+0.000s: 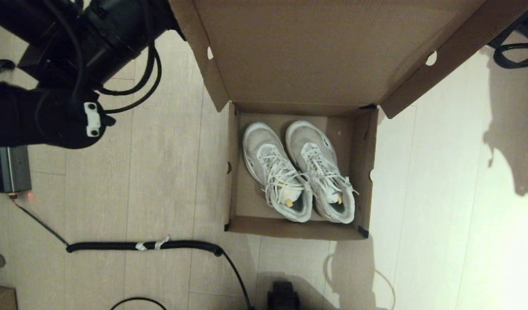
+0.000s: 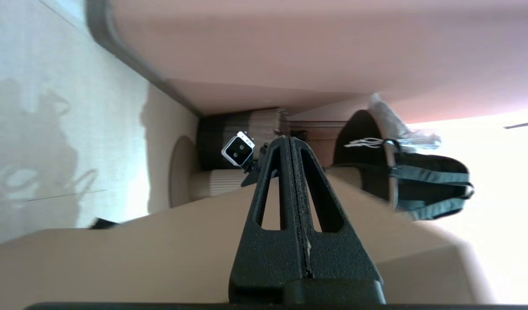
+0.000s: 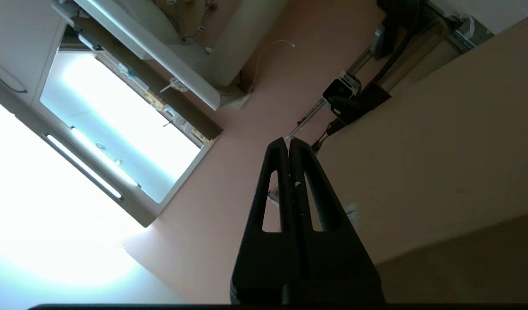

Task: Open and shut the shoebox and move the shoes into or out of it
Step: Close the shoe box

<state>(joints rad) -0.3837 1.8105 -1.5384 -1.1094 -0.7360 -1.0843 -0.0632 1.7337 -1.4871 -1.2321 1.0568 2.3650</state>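
Note:
The brown shoebox (image 1: pixel 298 228) stands open on the floor, its lid (image 1: pixel 324 56) raised steeply and filling the upper middle of the head view. Both white sneakers lie side by side inside, the left one (image 1: pixel 274 170) and the right one (image 1: pixel 322 170), heels toward the box's front wall. My left arm (image 1: pixel 74 56) reaches to the lid's left edge. In the left wrist view my left gripper (image 2: pixel 288 138) is shut, lying along the lid's cardboard (image 2: pixel 117 258). My right gripper (image 3: pixel 288 141) is shut beside the lid's cardboard (image 3: pixel 440 172), pointing upward; it is hidden in the head view.
A grey electronic device (image 1: pixel 7 170) sits at the left, with a black coiled cable (image 1: pixel 143 246) running across the floor before the box. More black cables (image 1: pixel 513 56) lie at the upper right. A black part (image 1: pixel 283 295) shows at the bottom edge.

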